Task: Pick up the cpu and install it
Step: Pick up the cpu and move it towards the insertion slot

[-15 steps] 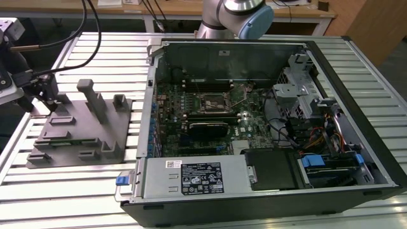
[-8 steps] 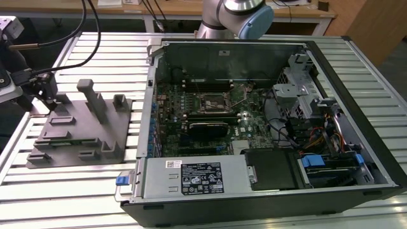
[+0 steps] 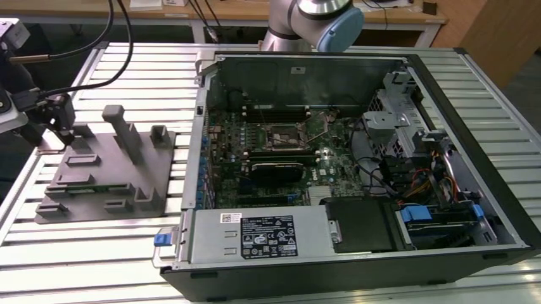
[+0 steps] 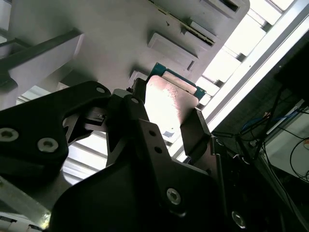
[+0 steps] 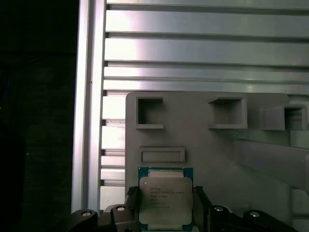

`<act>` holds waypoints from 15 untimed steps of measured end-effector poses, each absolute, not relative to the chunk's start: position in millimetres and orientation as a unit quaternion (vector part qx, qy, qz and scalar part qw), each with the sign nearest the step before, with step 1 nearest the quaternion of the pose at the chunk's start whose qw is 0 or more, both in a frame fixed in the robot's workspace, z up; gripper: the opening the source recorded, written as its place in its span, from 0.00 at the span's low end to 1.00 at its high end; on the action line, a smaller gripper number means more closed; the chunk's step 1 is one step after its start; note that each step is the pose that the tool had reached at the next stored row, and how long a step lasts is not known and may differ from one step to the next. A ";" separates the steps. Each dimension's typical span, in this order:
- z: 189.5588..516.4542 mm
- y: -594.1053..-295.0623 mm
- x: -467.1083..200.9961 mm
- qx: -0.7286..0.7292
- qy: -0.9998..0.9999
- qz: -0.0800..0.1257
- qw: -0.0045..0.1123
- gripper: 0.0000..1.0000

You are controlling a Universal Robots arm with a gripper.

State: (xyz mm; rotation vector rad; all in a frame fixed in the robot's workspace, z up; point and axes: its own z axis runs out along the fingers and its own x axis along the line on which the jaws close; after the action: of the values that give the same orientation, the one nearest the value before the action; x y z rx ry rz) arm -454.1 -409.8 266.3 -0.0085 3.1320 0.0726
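— Silver on top, blue-green at the rim: that is the cpu (image 5: 165, 199). Where is it?

— Between the 2 black fingers (image 5: 200, 207) of the pincer (image 5: 165, 193). In both wrist views 1 finger sits at each side of it.

— Is the pincer holding it?

— Yes. The fingers are closed in on the chip and touch 2 of its sides.

— Is it up in the air or lying down?

— Up in the air. It is right over the grey plastic fixture (image 5: 203, 140), close to that fixture's edge.

— What is near it on the fixture?

— A low, long slot (image 5: 161, 154) just beside it, and 2 square pockets (image 5: 149, 112) a bit further off.

— And under the fixture?

— The counter (image 5: 193, 48). It is made of shiny metal slats.

— What can you see in the exterior view?

— The fixture lies at the exterior view's left, with posts (image 3: 125, 130) standing up on it. The pincer hangs over its left corner, the one far from the camera. Just beside the fixture, at the exterior view's right, an open computer case (image 3: 338, 278) lies on its side.

— What is inside the case?

— A green board (image 3: 253, 158) with a square socket (image 3: 283, 134) near the middle. The cpu is well apart from that socket. The arm (image 3: 317, 16) comes up from behind the case.
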 end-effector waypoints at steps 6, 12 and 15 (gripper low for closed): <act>269.4 -409.8 -454.1 -0.003 1.000 0.023 0.004 0.53; 274.8 -409.8 -454.1 -0.003 1.000 0.023 0.004 0.53; 278.4 -409.8 -454.1 -0.003 1.000 0.023 0.004 0.53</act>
State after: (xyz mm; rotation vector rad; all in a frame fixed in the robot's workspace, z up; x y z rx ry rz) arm -454.1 -409.8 278.4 -0.0086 3.1321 0.0726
